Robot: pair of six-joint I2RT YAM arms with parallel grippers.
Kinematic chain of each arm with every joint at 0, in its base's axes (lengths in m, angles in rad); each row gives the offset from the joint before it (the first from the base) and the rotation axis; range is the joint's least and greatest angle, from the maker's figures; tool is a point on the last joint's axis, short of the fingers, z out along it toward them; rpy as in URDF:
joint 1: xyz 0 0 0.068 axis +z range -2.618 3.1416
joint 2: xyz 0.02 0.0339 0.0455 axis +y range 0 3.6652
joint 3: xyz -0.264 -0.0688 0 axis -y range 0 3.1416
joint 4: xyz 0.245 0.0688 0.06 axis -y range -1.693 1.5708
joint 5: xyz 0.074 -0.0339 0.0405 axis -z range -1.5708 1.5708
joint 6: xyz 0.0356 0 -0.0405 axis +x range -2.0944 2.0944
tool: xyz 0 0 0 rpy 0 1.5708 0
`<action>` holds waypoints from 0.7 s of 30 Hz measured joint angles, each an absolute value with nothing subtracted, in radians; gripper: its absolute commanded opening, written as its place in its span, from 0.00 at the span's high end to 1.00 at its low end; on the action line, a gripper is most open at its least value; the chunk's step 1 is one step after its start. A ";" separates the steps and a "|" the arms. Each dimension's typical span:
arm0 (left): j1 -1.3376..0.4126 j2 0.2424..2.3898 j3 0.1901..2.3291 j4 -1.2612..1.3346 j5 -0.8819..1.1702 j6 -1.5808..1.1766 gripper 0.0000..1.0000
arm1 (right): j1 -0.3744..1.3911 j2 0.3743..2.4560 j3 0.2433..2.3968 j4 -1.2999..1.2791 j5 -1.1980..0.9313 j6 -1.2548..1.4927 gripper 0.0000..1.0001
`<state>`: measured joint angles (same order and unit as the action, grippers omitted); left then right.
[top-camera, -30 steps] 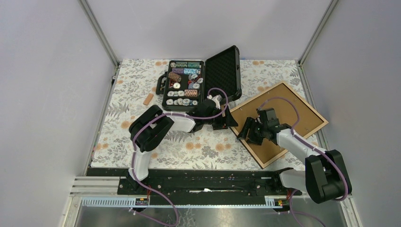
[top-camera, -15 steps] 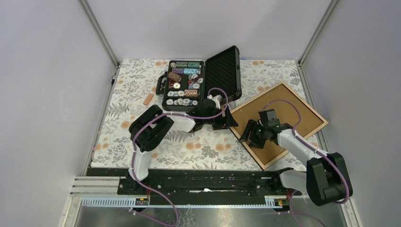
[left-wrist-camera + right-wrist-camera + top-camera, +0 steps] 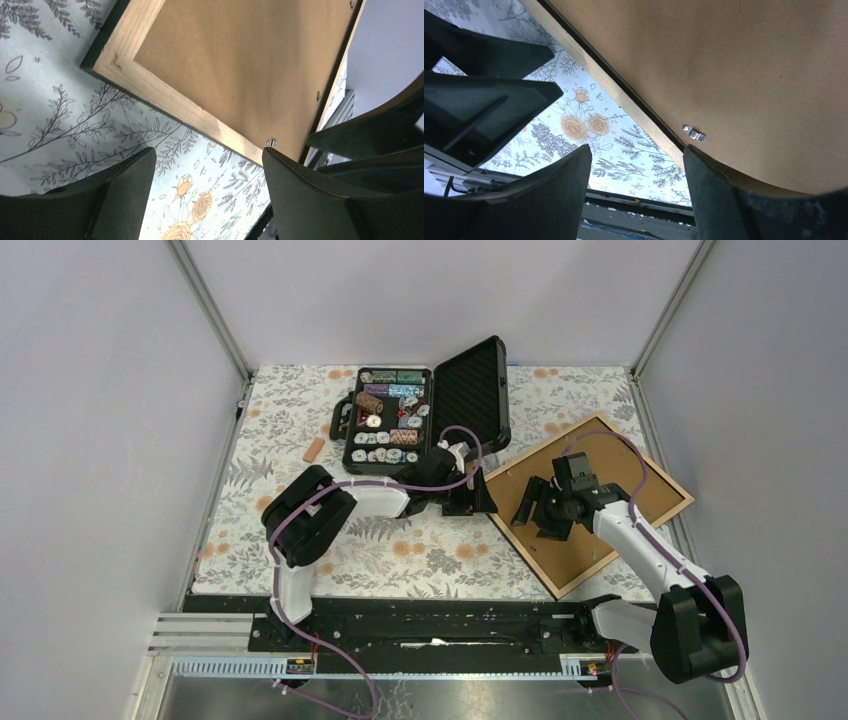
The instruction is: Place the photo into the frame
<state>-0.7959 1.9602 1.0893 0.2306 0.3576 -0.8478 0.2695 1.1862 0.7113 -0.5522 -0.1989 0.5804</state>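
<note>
The frame (image 3: 610, 475) lies back side up at the right of the table, a light wood rim around a brown backing board. It fills the top of the left wrist view (image 3: 240, 65) and the right wrist view (image 3: 734, 65). The photo is out of view. My left gripper (image 3: 480, 502) is open and empty beside the frame's left corner, with floral cloth between its fingers (image 3: 207, 160). My right gripper (image 3: 535, 510) is open and empty, hovering over the frame's near-left edge (image 3: 636, 155). A small metal clip (image 3: 694, 133) sits on the backing board by that edge.
An open black case of poker chips (image 3: 400, 420) stands at the back middle, its lid (image 3: 475, 390) raised just behind my left gripper. A small tan piece (image 3: 314, 450) lies left of the case. The frame's right corner reaches the enclosure's right rail (image 3: 690, 498).
My right gripper has risen a little, staying over the frame's left part. My left arm's elbow has shifted a little left; its gripper stays by the frame's corner.
</note>
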 measured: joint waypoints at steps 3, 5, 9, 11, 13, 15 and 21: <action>-0.798 1.936 1.070 0.210 0.357 -0.835 0.16 | 0.269 1.159 0.724 -0.562 -0.173 0.580 0.22; -0.801 1.934 1.059 0.214 0.360 -0.839 0.16 | 0.269 1.171 0.725 -0.564 -0.160 0.579 0.17; -0.810 1.935 1.035 0.263 0.377 -0.870 0.14 | 0.269 1.232 0.722 -0.533 -0.147 0.579 0.16; -0.820 1.938 1.030 0.282 0.384 -0.889 0.14 | 0.269 1.266 0.713 -0.508 -0.148 0.579 0.17; -0.830 1.950 1.030 0.309 0.391 -0.903 0.14 | 0.269 1.291 0.696 -0.485 -0.152 0.579 0.17; -0.836 1.960 1.031 0.333 0.398 -0.917 0.15 | 0.269 1.301 0.665 -0.463 -0.163 0.579 0.18; -0.839 1.995 1.058 0.361 0.416 -0.939 0.15 | 0.265 1.272 0.624 -0.423 -0.191 0.580 0.19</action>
<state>-0.8387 1.9949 1.0584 0.3607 0.4160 -0.9394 0.2653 1.2720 0.6235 -0.4232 -0.1905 0.5797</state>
